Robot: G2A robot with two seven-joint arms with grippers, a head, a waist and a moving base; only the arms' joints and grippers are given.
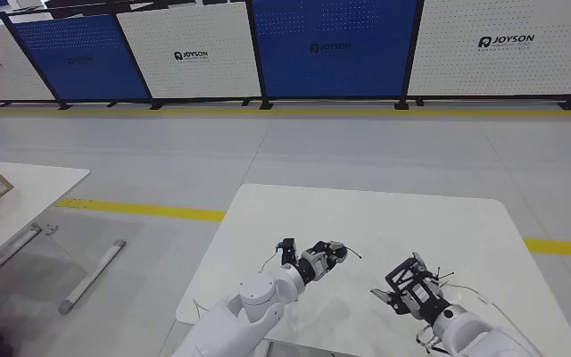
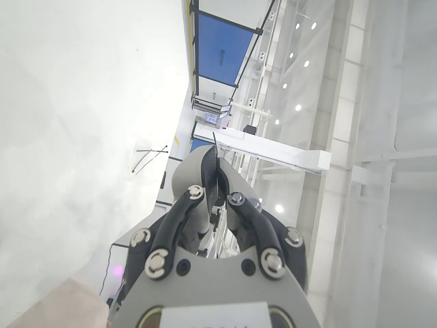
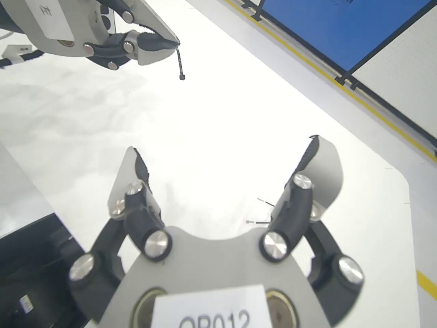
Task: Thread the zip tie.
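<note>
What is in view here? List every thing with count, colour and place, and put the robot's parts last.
zip tie: one, black, pinched in the left gripper, head end hanging free above the table
spare zip ties: at least two, black, lying crossed on the table near the right gripper
table: one, white, under both arms
side table: one, white, off to the robot's left
floor lines: two, yellow, one beside the tables, one along the panels
panels: several, blue and white, in a row at the back
left gripper: one, grey and black, shut on the zip tie
right gripper: one, grey and black, open, well above the table
</note>
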